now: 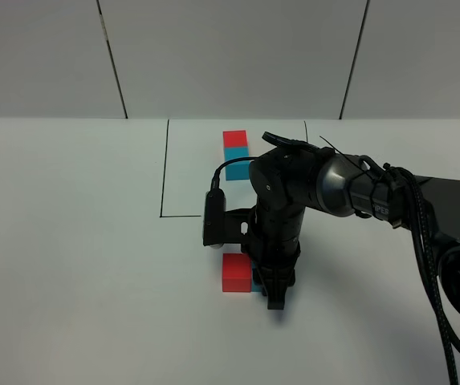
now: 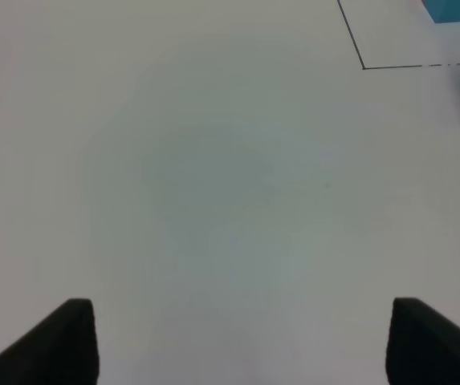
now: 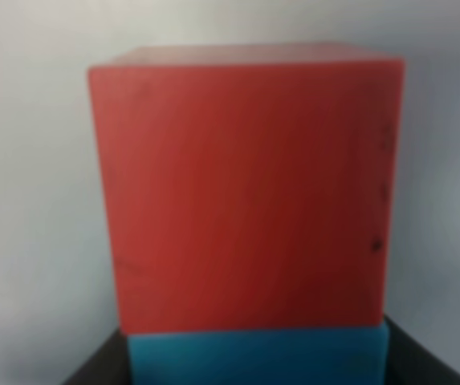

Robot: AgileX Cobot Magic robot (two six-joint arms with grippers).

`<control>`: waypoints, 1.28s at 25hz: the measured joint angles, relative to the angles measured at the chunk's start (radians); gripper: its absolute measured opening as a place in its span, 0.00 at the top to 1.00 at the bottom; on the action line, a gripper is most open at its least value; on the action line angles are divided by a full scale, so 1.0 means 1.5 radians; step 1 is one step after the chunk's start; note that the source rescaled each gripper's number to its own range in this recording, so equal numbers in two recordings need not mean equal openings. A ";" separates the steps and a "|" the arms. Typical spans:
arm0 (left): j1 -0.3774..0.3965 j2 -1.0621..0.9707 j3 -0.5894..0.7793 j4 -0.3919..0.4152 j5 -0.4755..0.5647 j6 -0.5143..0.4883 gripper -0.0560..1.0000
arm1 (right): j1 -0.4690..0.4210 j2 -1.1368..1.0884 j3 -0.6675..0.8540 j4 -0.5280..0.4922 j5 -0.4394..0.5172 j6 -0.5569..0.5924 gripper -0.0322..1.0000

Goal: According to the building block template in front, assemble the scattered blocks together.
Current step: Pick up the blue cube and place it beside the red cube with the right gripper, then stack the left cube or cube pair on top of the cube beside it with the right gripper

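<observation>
The building block template (image 1: pixel 235 151), a red cube joined to a cyan one, lies inside thin black lines at the back; its cyan end (image 2: pixel 450 10) shows in the left wrist view. Nearer the front, the loose red cube (image 1: pixel 234 273) sits on the table with the loose cyan cube (image 1: pixel 255 279) touching its right side, mostly hidden by my right gripper (image 1: pixel 274 290). In the right wrist view the red cube (image 3: pixel 246 188) fills the picture and the cyan cube (image 3: pixel 258 357) sits between the black fingers (image 3: pixel 93 370), pressed against it. My left gripper (image 2: pixel 242 345) hangs open over bare table.
The black frame lines (image 1: pixel 164 168) mark a rectangle on the white table (image 1: pixel 69 241), and one corner (image 2: pixel 364 67) shows in the left wrist view. My right arm (image 1: pixel 350 188) and its cables (image 1: pixel 430 265) reach in from the right across the middle. A grey panelled wall (image 1: pixel 230 56) stands behind.
</observation>
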 joint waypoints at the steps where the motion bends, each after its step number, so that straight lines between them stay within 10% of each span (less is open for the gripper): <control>1: 0.000 0.000 0.000 0.000 0.000 0.000 0.36 | 0.000 -0.001 0.000 0.002 0.000 0.000 0.97; 5: 0.000 0.000 0.000 0.000 0.000 0.000 0.36 | 0.000 -0.004 0.000 0.014 -0.001 0.004 0.92; 14: 0.000 0.000 0.000 0.000 0.000 0.000 0.36 | 0.001 -0.066 0.001 0.024 0.034 0.082 0.00; 22: 0.000 0.000 0.000 0.000 0.000 0.000 0.36 | -0.047 -0.292 0.040 -0.021 0.042 0.395 0.00; 32: 0.000 0.000 0.000 0.000 0.000 0.000 0.36 | -0.209 -0.800 0.460 -0.360 -0.187 0.983 0.00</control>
